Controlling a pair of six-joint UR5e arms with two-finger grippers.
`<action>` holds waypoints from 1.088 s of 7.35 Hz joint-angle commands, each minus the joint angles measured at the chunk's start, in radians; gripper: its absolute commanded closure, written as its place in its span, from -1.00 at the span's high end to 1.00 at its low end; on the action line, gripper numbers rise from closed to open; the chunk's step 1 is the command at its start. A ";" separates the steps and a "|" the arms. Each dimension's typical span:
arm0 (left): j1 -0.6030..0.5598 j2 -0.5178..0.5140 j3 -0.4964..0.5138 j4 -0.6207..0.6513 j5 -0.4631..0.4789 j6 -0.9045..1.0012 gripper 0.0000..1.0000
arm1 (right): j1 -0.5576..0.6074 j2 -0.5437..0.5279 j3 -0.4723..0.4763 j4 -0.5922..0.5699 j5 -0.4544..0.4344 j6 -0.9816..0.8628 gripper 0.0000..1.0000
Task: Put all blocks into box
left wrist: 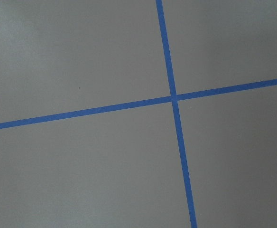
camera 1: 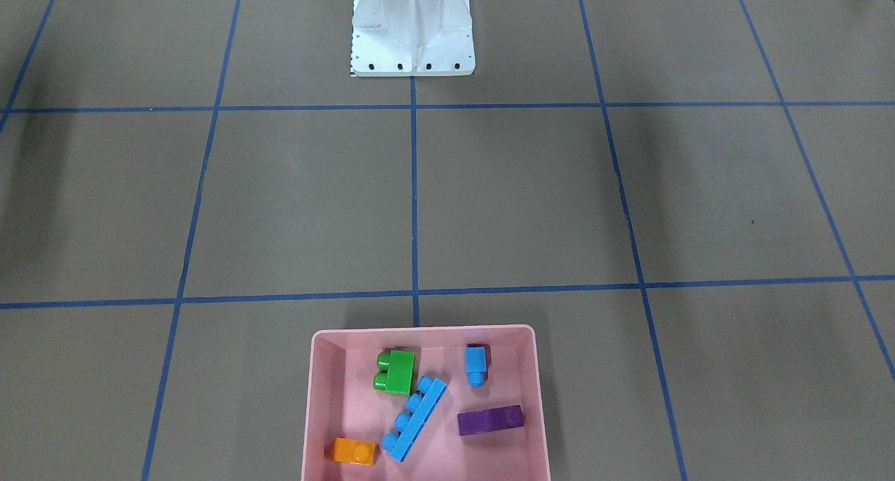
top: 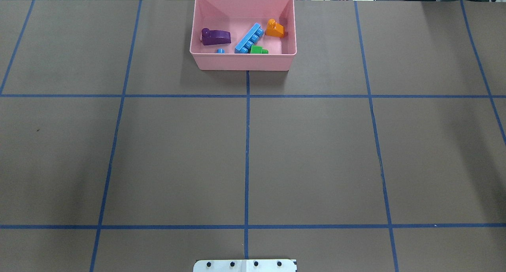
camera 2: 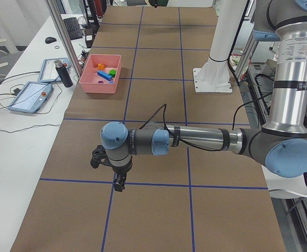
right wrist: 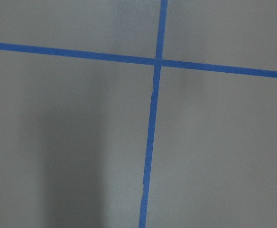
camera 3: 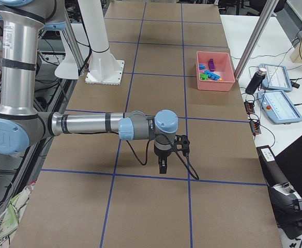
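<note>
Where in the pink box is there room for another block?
Bare floor lies between the box wall, the green block and the orange block. More lies between the purple block and the wall farthest from the robot. The middle is crowded: the long blue block lies beside the green one.

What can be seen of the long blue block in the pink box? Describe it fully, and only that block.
The long blue block is a light blue, glossy plastic brick with four round studs in one row. It lies on its side, studs pointing sideways, set diagonally across the middle of the box floor. One end sits close against the green block; whether they touch cannot be told. The other end points towards the orange block, with a small gap between them. Nothing holds it.
</note>
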 commanded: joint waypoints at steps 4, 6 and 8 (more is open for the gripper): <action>0.001 0.000 -0.013 0.000 -0.003 0.001 1.00 | -0.002 0.012 0.005 0.004 0.001 0.072 1.00; 0.001 0.000 -0.014 -0.001 -0.005 0.001 1.00 | -0.002 0.013 0.005 0.004 0.003 0.072 1.00; 0.001 0.000 -0.014 0.000 -0.005 0.001 1.00 | -0.003 0.013 0.003 0.006 0.001 0.072 1.00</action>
